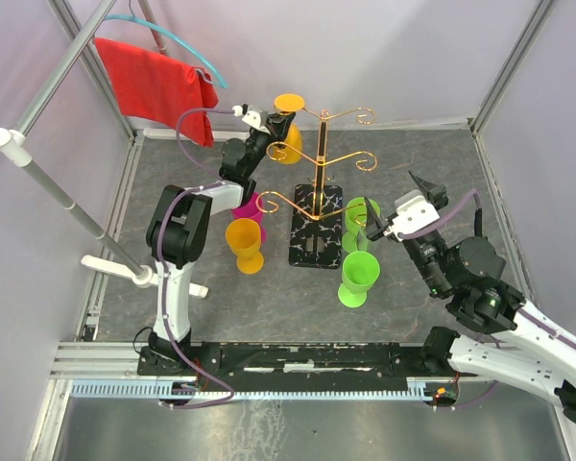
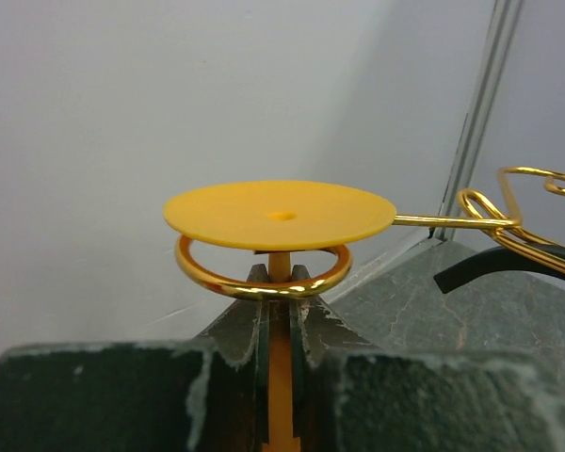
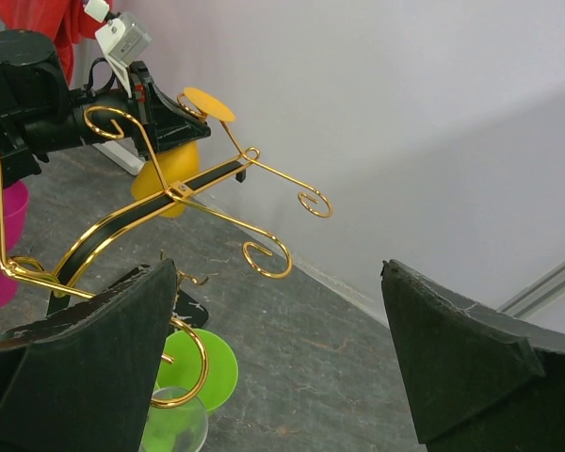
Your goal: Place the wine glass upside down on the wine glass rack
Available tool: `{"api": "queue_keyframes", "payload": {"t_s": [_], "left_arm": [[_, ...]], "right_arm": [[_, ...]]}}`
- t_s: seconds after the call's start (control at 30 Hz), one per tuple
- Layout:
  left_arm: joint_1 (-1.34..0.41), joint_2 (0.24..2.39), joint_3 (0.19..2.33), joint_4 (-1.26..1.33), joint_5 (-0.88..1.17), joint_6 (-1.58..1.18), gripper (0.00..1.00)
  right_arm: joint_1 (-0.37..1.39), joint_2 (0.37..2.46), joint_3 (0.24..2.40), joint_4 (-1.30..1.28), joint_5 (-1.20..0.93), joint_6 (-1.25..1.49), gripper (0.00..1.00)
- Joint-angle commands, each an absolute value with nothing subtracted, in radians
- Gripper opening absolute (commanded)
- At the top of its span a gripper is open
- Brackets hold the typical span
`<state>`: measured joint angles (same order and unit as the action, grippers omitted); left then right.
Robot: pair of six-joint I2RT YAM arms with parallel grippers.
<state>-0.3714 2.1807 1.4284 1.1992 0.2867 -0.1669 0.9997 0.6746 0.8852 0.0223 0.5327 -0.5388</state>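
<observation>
Grey table: left gripper grips inverted wine glass at rack.

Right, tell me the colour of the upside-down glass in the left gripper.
It's an orange-yellow plastic wine glass; clearest in the left wrist view.

Grey stone tabletop, pale walls

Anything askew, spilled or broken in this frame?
Nothing spilled or broken. The wine glass is inverted and level, stem inside a loop of the wine glass rack, gripped by the left gripper. Only a red cloth draped over a blue hanger looks unrelated.
</observation>
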Motion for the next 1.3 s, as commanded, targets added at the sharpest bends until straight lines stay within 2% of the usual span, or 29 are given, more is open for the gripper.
{"api": "queue_keyframes", "payload": {"t_s": [0.0, 0.4, 0.83, 1.0, 1.13, 1.27], "left_arm": [[-0.36, 2.17, 1.446, 1.259, 0.21, -0.137, 0.1], [-0.321, 2.065, 1.304, 1.34, 0.201, -0.117, 0.1], [-0.358, 2.046, 1.293, 1.354, 0.386, -0.101, 0.11], [-0.376, 2.059, 1.308, 1.354, 0.388, -0.1, 0.19], [-0.377, 2.066, 1.312, 1.355, 0.371, -0.117, 0.42], [-0.377, 2.038, 1.276, 1.353, 0.339, -0.103, 0.54]], "right_arm": [[1.005, 0.682, 0.882, 0.066, 0.547, -0.56, 0.97], [1.004, 0.715, 0.905, 0.051, 0.555, -0.534, 0.99], [1.004, 0.738, 0.913, 0.057, 0.576, -0.527, 0.99], [1.004, 0.759, 0.906, 0.087, 0.61, -0.529, 1.0], [1.003, 0.799, 0.947, 0.03, 0.658, -0.498, 1.0], [1.003, 0.844, 1.01, -0.044, 0.687, -0.45, 1.0]]}}
